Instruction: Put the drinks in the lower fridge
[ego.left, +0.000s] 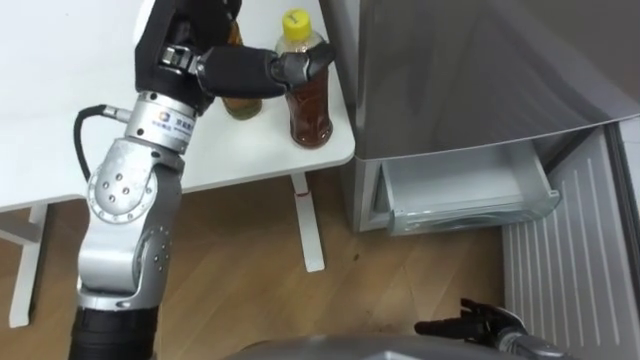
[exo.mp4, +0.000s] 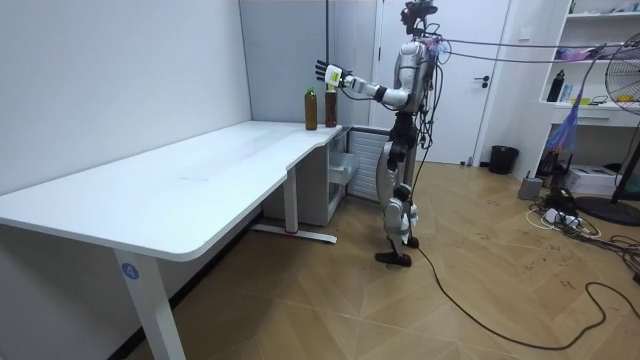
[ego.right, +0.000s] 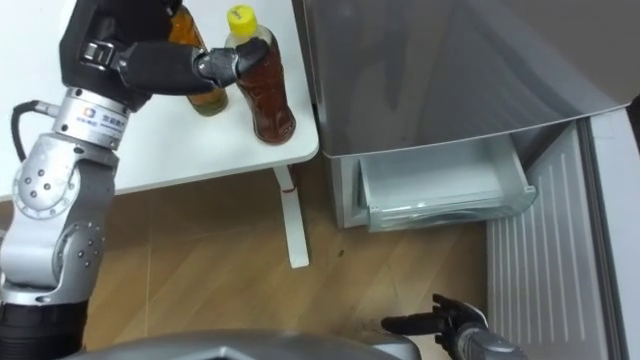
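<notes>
left hand (ego.left: 185, 40), fingers wide, thumb reaching across the yellow-capped bottle (ego.left: 310, 105) on the desk (ego.left: 60, 60) corner, seemingly to grasp it; second bottle (ego.left: 240, 103) just behind; fridge drawer (ego.left: 460, 195) open to receive them; right hand (ego.left: 470, 325) low, relaxed

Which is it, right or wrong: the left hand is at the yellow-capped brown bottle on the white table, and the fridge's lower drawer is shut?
Wrong: the left eye view shows the clear plastic lower fridge drawer pulled open. The left hand is at the yellow-capped brown bottle on the white table.
</notes>
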